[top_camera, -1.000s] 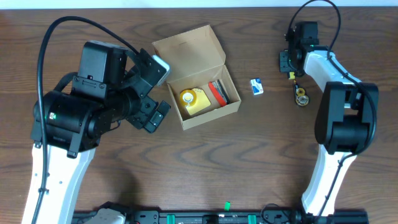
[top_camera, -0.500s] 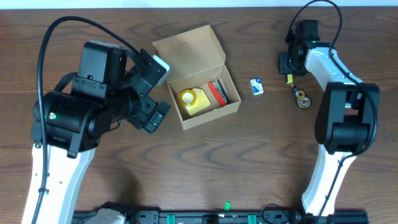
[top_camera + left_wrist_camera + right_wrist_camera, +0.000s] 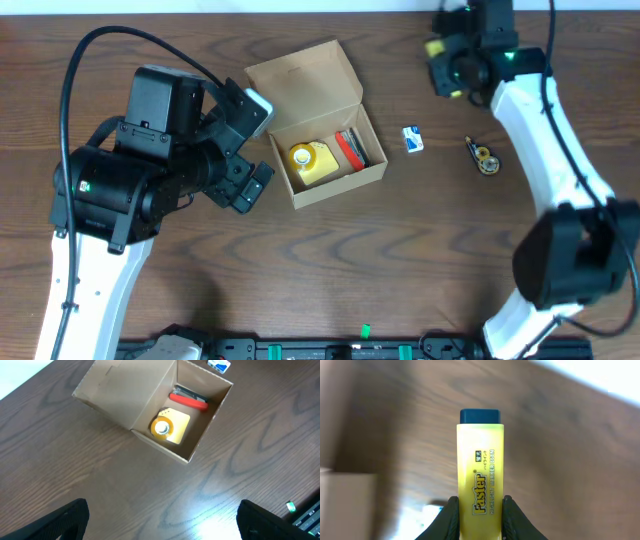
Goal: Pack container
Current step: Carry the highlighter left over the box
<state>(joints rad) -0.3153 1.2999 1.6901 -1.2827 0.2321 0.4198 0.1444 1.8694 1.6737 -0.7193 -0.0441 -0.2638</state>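
Lifted off the desk (image 3: 400,260) just now, the right fingers (image 3: 451,515) pinch a yellow highlighter (image 3: 480,460) by its end — it could pivot and miss the container (image 3: 345,188); left fingers (image 3: 65,517) gape wide.

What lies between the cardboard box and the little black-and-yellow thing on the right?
A small blue-and-white packet lies between the cardboard box and the black-and-yellow thing, touching neither. The overhead view shows it.

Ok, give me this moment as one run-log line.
right end effector: shut on yellow highlighter | left end effector: open, beside container | container: lid open, yellow item and red item inside
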